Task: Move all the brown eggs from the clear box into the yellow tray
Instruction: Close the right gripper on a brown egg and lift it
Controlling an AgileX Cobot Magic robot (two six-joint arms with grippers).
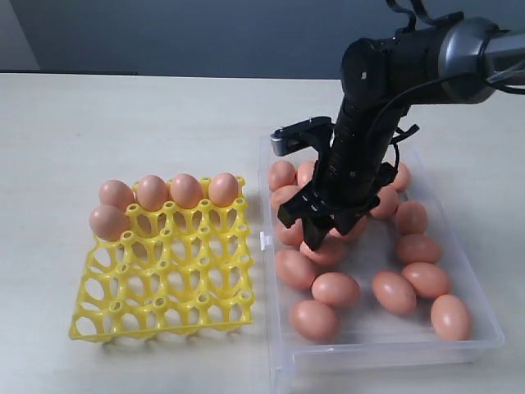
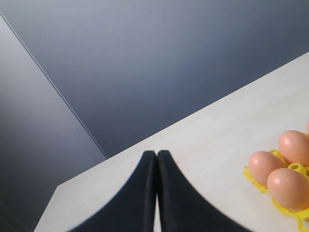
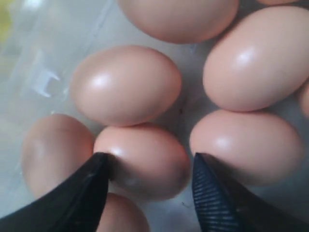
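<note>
- Smooth, matte brown eggs (image 1: 314,320) lie loose in the shallow clear plastic box (image 1: 377,349); they look light, brittle and slippery.
- The black right gripper (image 3: 149,159) straddles one of them, jaws apart; best pinched gently at its widest flanks.
- Five fill the yellow lattice tray (image 1: 164,304) at its far side.
- The left gripper (image 2: 157,153) is pressed together, empty.

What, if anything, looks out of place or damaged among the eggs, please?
Nothing stands out. Five brown eggs sit neatly in the yellow tray, the rest lie whole inside the clear box, none cracked or spilled. The right gripper straddles one egg there.
</note>
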